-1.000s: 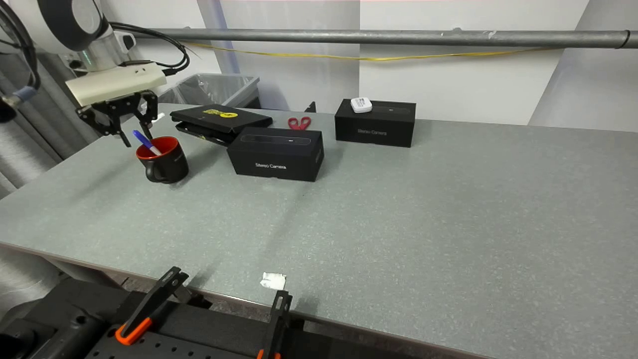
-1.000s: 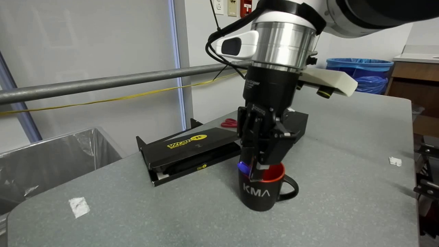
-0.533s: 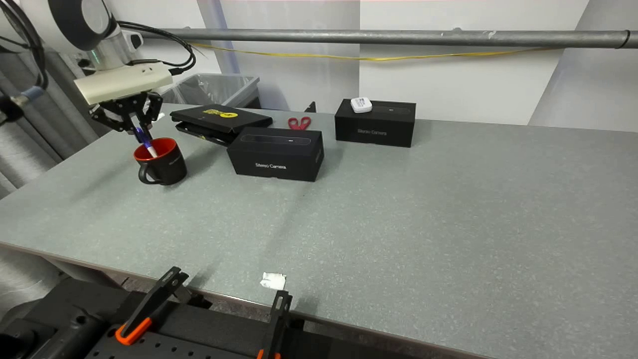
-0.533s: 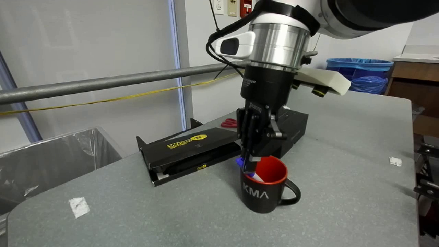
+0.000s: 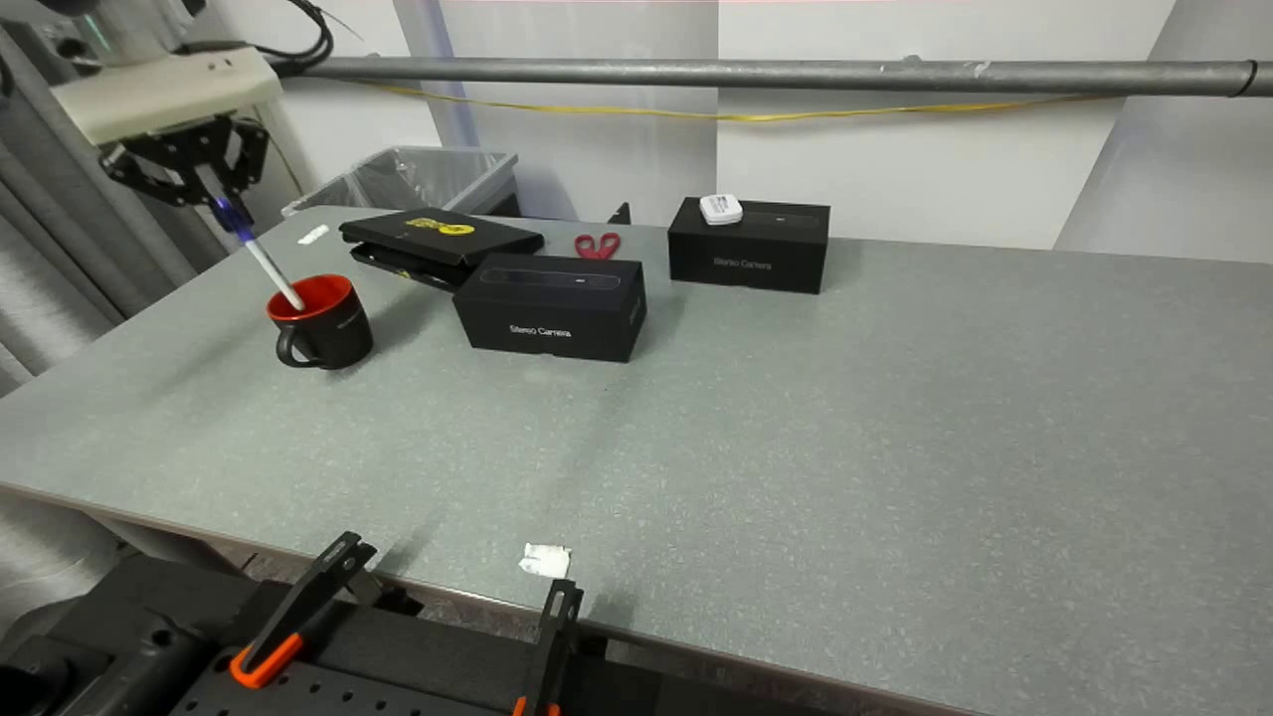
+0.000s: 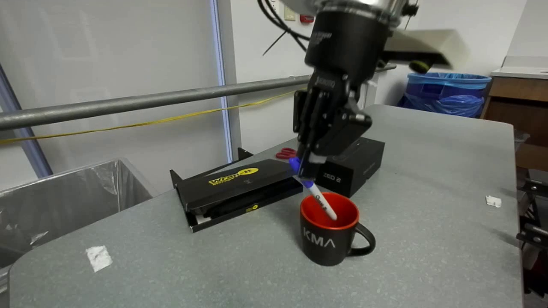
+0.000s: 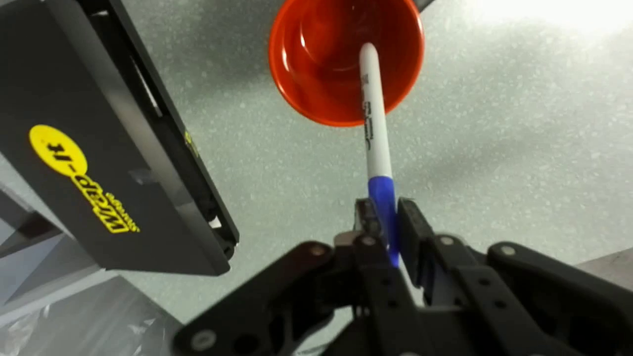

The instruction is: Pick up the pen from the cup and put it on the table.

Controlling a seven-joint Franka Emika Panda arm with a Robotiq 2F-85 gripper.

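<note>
Blue cap uppermost, white barrel below, the pen [image 7: 376,128] slants from your gripper [image 7: 389,217] down to the mouth of the cup [image 6: 329,252]. Note the jaws in the wrist view: they are drawn together and clamped on the cap, one to each side, with the barrel projecting beyond them. You may therefore count the grasp as done, and the task as roughly half complete. Extraction is judged well advanced but not clearly finished: in both exterior views most of the pen stands above the rim, and only its white end appears over or within the red interior. Whether that end lies just above the rim or just below it, you cannot tell from these angles. The cup stands upright on the table [image 5: 855,447], near the black Wrap-it box [image 6: 239,187] but apart from it.

The placing stages remain to you. None is yet done, for no part of the pen touches the table. First, the white end needs bringing fully clear of the rim; because the pen slants, a sideways move made too early could catch the wall and drag or tip the cup. Next comes travel to a spot beside the cup, then lowering, with the pen best turned toward the horizontal so that it lies down rather than drops. Release and withdrawal of your gripper complete the sequence.
</note>
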